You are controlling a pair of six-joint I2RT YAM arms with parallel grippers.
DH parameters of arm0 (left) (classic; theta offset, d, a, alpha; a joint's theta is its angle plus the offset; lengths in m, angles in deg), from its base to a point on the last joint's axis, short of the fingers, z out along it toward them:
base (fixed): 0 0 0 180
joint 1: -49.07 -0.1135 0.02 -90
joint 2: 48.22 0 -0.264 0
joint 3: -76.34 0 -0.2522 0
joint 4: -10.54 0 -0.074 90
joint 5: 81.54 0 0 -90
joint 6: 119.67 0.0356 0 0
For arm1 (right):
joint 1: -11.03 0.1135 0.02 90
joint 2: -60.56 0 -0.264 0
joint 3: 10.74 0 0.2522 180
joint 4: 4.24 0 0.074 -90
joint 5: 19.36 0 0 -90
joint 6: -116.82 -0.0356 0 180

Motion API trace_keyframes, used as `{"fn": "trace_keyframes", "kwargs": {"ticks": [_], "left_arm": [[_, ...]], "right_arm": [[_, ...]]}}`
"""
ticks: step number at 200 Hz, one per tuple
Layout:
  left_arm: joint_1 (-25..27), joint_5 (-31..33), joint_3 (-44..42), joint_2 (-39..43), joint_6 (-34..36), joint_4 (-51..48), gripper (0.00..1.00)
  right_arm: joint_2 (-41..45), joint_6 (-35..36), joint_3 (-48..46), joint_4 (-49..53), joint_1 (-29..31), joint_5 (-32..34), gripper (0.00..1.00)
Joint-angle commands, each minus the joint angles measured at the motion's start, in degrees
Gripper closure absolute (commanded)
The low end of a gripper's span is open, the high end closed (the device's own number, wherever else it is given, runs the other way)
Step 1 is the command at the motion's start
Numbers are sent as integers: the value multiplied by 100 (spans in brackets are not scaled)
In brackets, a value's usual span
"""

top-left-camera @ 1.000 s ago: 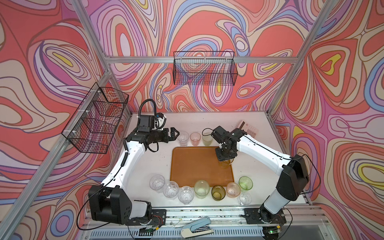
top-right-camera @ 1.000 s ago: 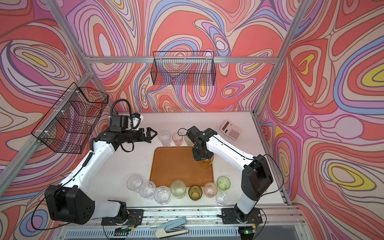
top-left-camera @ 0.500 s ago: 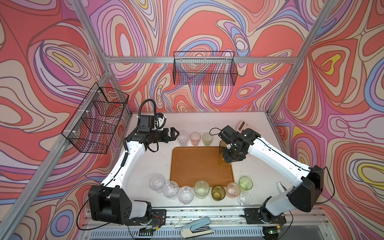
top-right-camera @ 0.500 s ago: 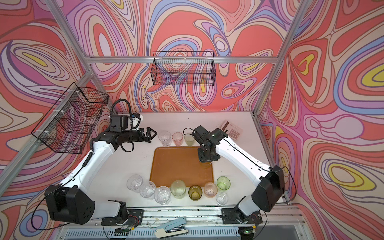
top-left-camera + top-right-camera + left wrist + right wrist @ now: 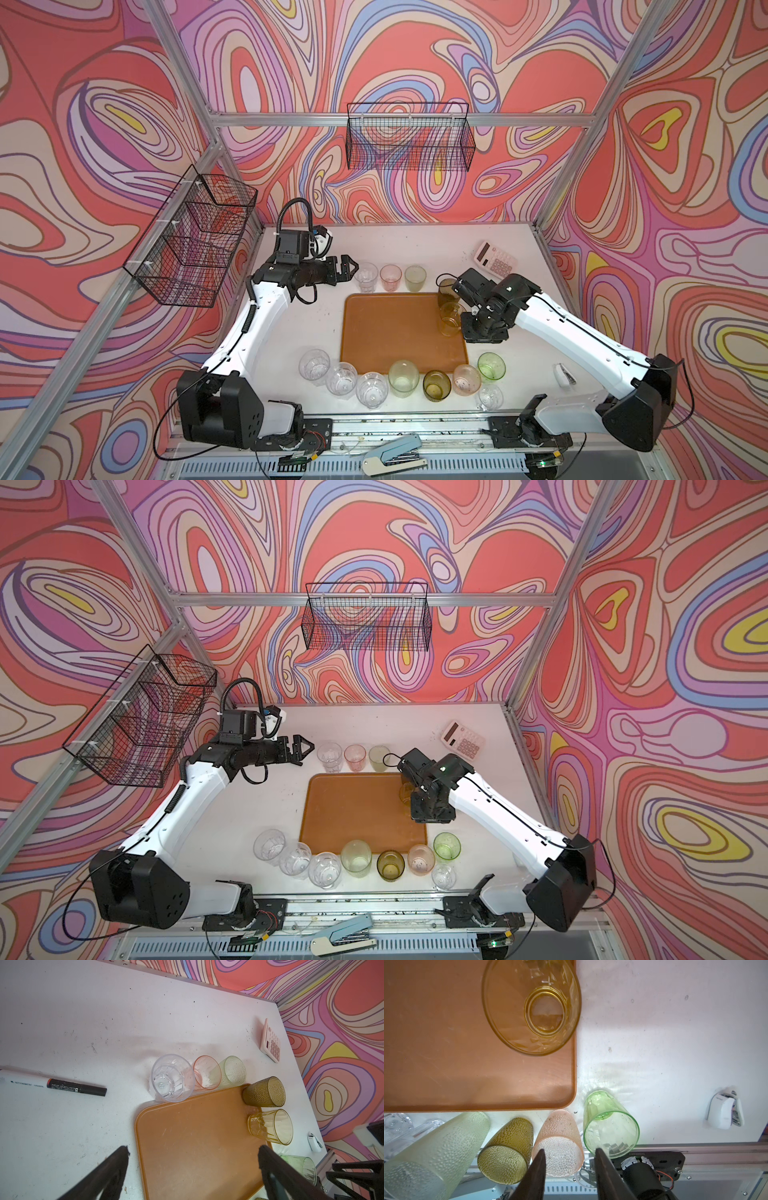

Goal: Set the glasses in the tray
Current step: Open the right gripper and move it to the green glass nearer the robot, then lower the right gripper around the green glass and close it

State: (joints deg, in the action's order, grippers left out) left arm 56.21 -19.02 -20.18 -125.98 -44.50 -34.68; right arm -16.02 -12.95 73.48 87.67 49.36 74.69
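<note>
In both top views we find the amber glass [image 5: 450, 319] upright on the tray [image 5: 395, 332], at its right rim, just beside the right gripper [image 5: 482, 336], which points down at the surface [image 5: 311, 324], arm [image 5: 582, 332] extended. The left gripper [image 5: 348, 270] is tilted downward, jaws wide apart, near the clear glass [image 5: 365, 276]. In the left wrist view that glass stands ahead of the jaws, off the tray. In the right wrist view the jaws stand apart and empty, the amber glass ahead of them.
</note>
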Motion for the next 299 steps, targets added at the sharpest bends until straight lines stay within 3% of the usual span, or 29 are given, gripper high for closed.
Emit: {"fn": "trace_keyframes", "kwargs": {"ticks": [1, 92, 299], "left_arm": [[-13, -73, -54, 85, 10, 59, 0], [-11, -87, -63, 59, -2, 61, 0], [-8, -63, -63, -12, 6, 46, 0]], "right_arm": [[186, -366, -344, -29, 35, -19, 61], [504, -1047, -1393, -778, 35, -83, 67], [319, -1156, -2132, -1355, 28, -142, 80]]}}
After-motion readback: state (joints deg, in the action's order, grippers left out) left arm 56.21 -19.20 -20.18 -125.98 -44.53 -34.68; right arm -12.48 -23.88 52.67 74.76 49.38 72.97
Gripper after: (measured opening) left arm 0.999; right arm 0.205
